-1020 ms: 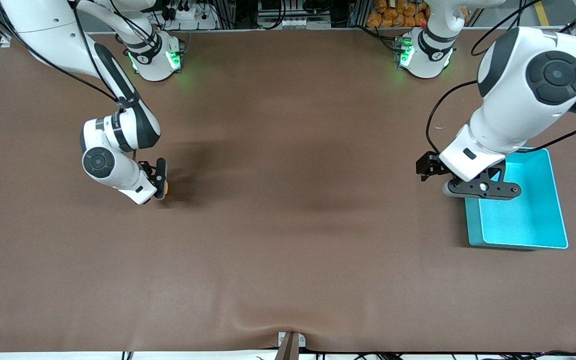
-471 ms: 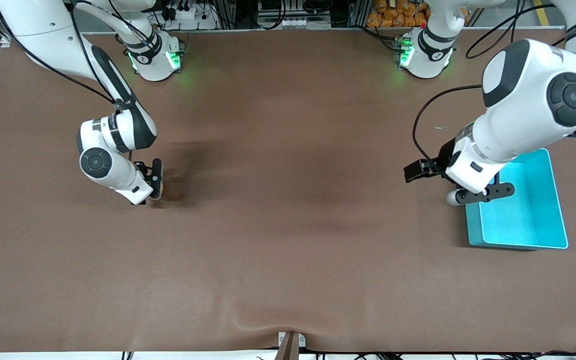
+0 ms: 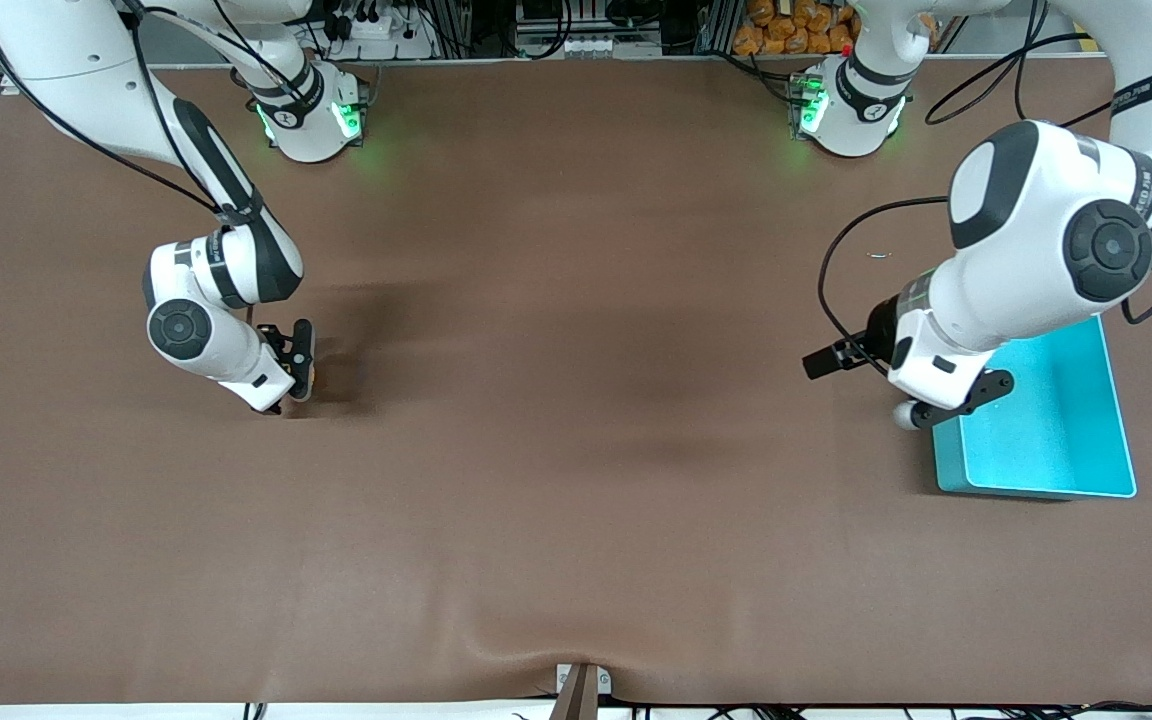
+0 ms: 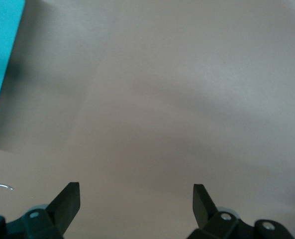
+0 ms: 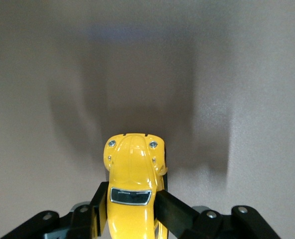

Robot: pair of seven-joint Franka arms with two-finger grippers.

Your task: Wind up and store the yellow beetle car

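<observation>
The yellow beetle car (image 5: 132, 172) is a tiny rounded toy with a dark window. My right gripper (image 5: 132, 199) is shut on its sides, with its nose pointing out past the fingers. In the front view this gripper (image 3: 298, 368) is low at the table near the right arm's end. Only a speck of the car (image 3: 310, 378) shows there. I cannot tell whether its wheels touch the mat. My left gripper (image 3: 958, 400) is open and empty. It hangs over the table beside the cyan bin (image 3: 1036, 488). Its wrist view (image 4: 136, 195) shows only bare mat between the fingers.
The cyan bin stands at the left arm's end of the table, and its corner (image 4: 2, 45) shows in the left wrist view. A tiny pale scrap (image 3: 880, 255) lies on the brown mat near the left arm. A mount bracket (image 3: 581, 690) sits at the nearest table edge.
My right gripper has slid the car a little toward the right arm's end of the table. My left arm has swung, and its gripper has moved a little further from the bin's side.
</observation>
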